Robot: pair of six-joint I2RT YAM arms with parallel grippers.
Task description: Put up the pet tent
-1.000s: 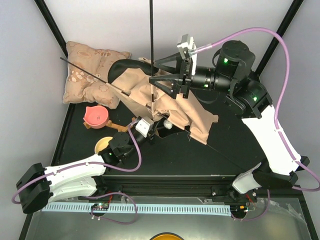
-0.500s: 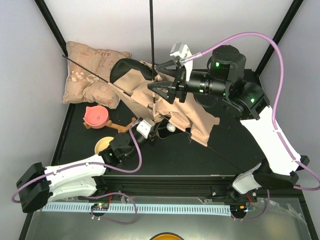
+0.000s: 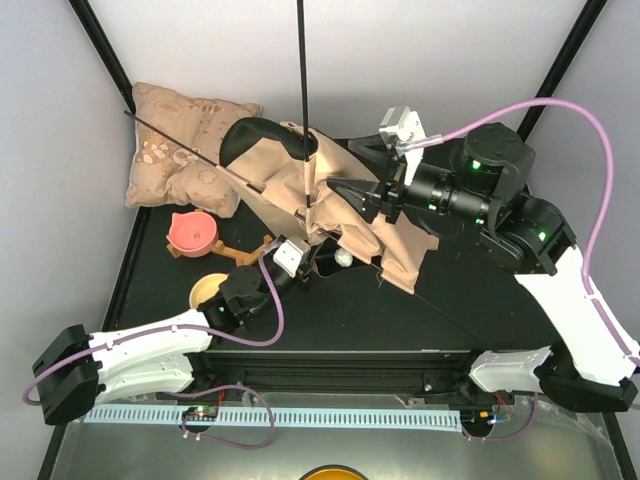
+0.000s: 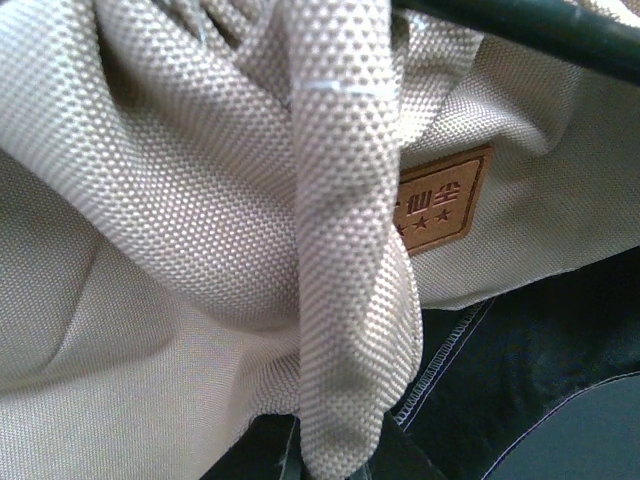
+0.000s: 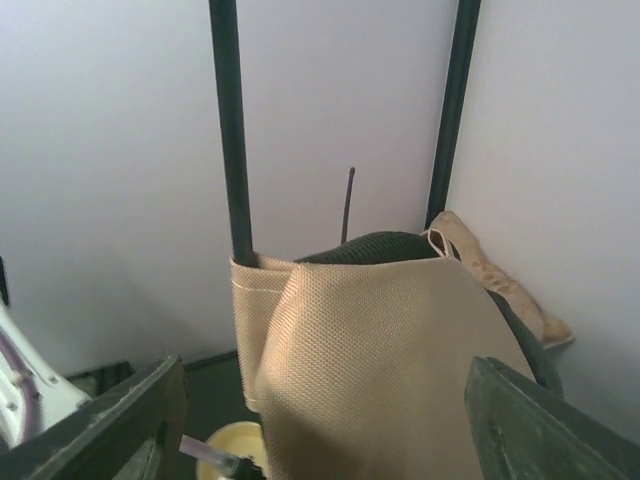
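The pet tent [image 3: 350, 215] lies as a crumpled heap of tan canvas with black lining at mid table. One thin black pole [image 3: 303, 90] rises upright out of a fabric sleeve, and another pole [image 3: 190, 150] slants off to the left. My left gripper [image 3: 300, 252] is shut on a fold of the tent canvas [image 4: 345, 300], near the brown label patch [image 4: 440, 200]. My right gripper [image 3: 347, 168] hangs open just right of the upright pole and holds nothing. In the right wrist view its fingers [image 5: 110, 420] stand wide either side of the tan canvas [image 5: 380, 360].
A puffy beige cushion [image 3: 190, 145] lies at the back left. A pink bowl [image 3: 192, 232] and a yellow bowl [image 3: 208, 290] sit left of the tent. Black frame posts [image 3: 105, 50] stand at the back corners.
My right gripper has drawn back to the right, away from the upright pole, and its jaws stand wider. The left gripper has stayed put on the canvas.
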